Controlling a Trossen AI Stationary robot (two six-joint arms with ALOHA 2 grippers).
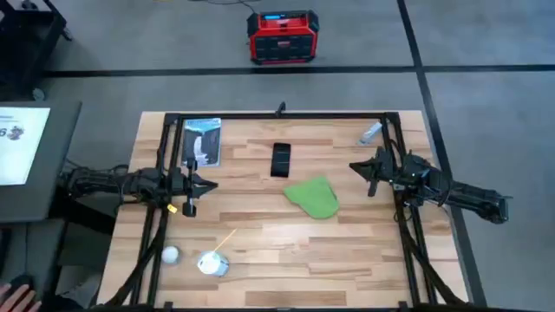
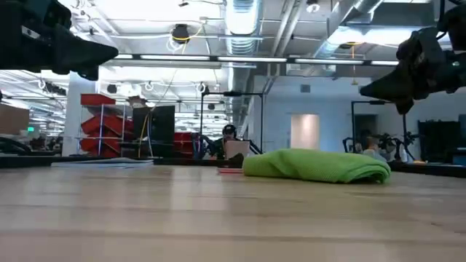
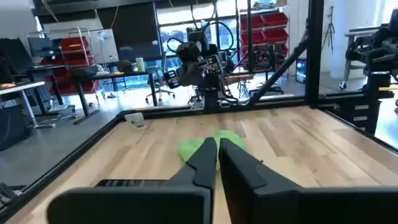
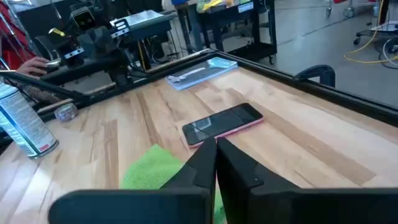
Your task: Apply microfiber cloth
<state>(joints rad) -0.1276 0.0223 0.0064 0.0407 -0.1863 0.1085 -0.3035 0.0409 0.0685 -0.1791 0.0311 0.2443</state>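
Both arms parked, cloth untouched

Cloth (image 1: 313,198) lies bunched mid-table just beside the phone (image 1: 281,159) — between the two grippers, ahead of each. Left gripper (image 1: 206,184) and right gripper (image 1: 357,167) hang above the wood w/ fingers pressed together, gripping nothing — prob. waiting, so either can reach in.

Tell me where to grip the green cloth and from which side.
Grip the microfiber cloth at its raised, bunched fold on the right-arm side, coming straight down from above. It lies low on the table, clear of the phone; the right gripper looks nearest, probably.
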